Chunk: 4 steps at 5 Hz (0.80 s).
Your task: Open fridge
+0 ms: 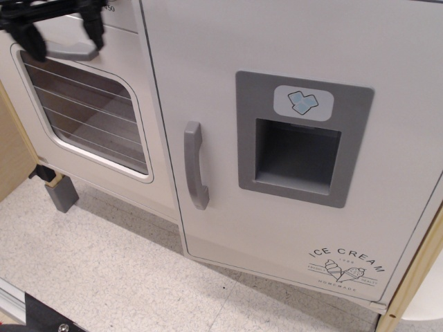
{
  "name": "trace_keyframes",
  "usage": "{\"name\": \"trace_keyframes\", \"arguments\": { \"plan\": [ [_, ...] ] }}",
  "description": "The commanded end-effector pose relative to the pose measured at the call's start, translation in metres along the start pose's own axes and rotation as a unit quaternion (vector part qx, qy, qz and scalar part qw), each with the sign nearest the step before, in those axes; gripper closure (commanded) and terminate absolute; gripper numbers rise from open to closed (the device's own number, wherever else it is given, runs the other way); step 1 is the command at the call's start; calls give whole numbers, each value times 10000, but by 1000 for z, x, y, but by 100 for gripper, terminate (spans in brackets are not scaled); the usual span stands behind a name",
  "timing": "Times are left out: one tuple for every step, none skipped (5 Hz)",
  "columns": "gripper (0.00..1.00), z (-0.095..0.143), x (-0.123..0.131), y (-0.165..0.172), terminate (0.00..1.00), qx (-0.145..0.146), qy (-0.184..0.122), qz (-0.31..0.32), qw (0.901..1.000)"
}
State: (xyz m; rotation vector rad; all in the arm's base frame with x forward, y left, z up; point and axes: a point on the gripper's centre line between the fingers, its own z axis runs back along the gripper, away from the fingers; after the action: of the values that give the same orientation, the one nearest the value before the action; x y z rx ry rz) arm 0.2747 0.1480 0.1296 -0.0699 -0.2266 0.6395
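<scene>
The fridge is a large white door filling the middle and right of the view. It has a grey vertical handle on its left edge, a grey recessed dispenser panel with a blue ice-cube sticker, and an "ICE CREAM" print at the lower right. The door looks shut or very nearly so. My black gripper is at the top left corner, well away from the fridge handle. It is open, and its fingers hang apart in front of the oven door's horizontal grey handle.
The white oven door with a wire-rack window stands left of the fridge. A wooden side panel is at the far left and a grey foot is below it. Speckled floor lies in front.
</scene>
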Motion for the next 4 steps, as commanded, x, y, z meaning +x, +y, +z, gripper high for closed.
{"name": "trace_keyframes", "arguments": {
  "plan": [
    [0,13,12,-41,0,-176,-229,20,9996],
    [0,10,6,-49,0,-216,-186,-269,9992],
    [0,14,-7,-51,0,-285,-3,-515,9983],
    [0,16,-23,-49,0,-284,54,-755,9967]
  ]
}}
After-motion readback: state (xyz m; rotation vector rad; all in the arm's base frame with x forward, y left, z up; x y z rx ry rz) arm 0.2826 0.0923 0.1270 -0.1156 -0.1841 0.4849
